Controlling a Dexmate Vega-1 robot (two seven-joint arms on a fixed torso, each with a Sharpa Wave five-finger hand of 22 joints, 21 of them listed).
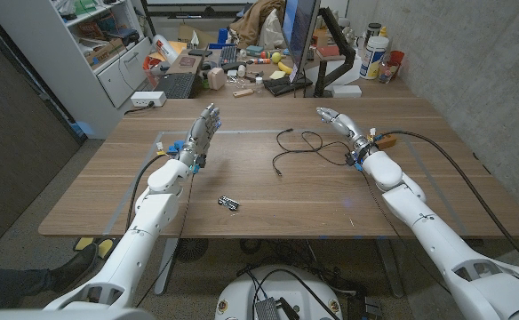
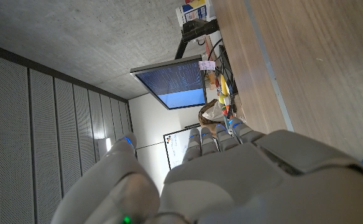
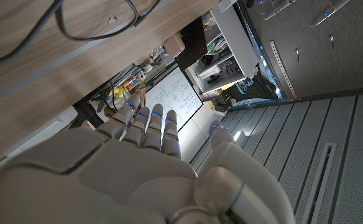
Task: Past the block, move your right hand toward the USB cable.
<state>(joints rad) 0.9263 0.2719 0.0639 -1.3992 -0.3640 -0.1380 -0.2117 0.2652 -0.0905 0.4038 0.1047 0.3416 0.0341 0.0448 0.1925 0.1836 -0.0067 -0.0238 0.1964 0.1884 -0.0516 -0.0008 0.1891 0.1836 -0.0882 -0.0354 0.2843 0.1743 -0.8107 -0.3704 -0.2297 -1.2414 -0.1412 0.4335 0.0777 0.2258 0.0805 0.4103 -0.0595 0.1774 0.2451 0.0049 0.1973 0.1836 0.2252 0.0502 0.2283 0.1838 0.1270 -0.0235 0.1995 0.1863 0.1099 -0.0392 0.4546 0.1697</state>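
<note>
Right robot hand [image 1: 335,119] is raised over the wooden bench [image 1: 419,178], smooth silvery-grey fingers straight and apart, holding nothing. Thin black USB cable [image 1: 302,142] loops just beside it. Left robot hand [image 1: 203,133] stands spread; small metallic block [image 1: 229,203] lies nearer the front edge.

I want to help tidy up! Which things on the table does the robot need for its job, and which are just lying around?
Needed for the job:
USB cable
right hand

Just lying around:
small metal block, near the table's front
left hand, raised and holding nothing
clutter on the desk behind the table
</note>
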